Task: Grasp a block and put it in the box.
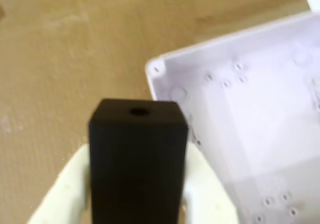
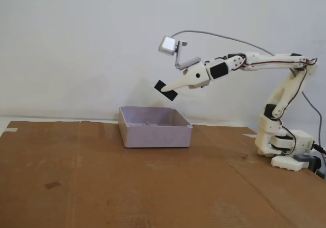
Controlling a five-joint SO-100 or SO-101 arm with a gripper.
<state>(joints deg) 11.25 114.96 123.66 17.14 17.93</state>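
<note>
A small matte black block (image 1: 137,159) fills the lower middle of the wrist view, held between my white fingers (image 1: 62,194). In the fixed view the block (image 2: 165,90) sticks out tilted from my gripper (image 2: 170,89), high in the air above the box. The box (image 2: 154,126) is a pale lavender-white open tray on the brown board; in the wrist view the box (image 1: 250,114) lies below and to the right, its near corner just beside the block. The gripper is shut on the block.
A grey camera module (image 2: 167,45) with a cable rides above the wrist. The arm's base (image 2: 285,146) stands at the right of the cardboard-covered table (image 2: 102,187). A white wall runs behind.
</note>
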